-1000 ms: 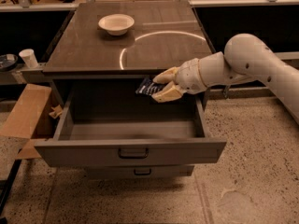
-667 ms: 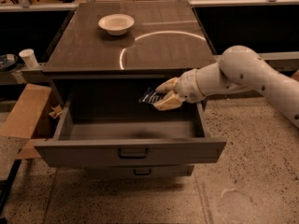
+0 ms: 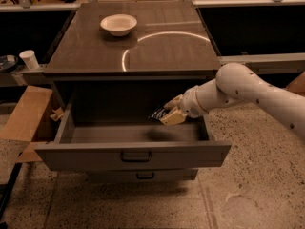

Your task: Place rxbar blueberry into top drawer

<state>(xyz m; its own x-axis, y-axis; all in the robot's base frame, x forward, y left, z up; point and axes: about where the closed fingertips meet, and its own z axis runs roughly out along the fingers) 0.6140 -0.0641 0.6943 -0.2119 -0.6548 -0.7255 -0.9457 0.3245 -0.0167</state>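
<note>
On your far left, the paper cup [image 3: 29, 58] and the cardboard box [image 3: 26, 116] sit well apart from the work and pose no hazard. The white bowl [image 3: 118, 24] rests on the tabletop [image 3: 167, 56] above, also out of reach.

The top drawer [image 3: 86, 154] stands pulled out and looks bare inside. The lower drawer [image 3: 143, 175] beneath it is shut.

The blue bar [image 3: 158, 113] hangs over the right half of the drawer's inside, above the floor and not touching it. The gripper [image 3: 167, 111] has its jaws closed narrow on the bar's right end, so most of the wrapper sticks out leftward unsupported.

That is your main risk. A slick wrapper pinched at one end can swing or slip, and if you release from this height it may bounce or land on edge against the front wall.

Watch the arm [image 3: 248, 87] too. Its wrist sits between the tabletop's underside and the drawer's right wall, so a careless descent or retreat could clip either one and nudge the drawer.
</note>
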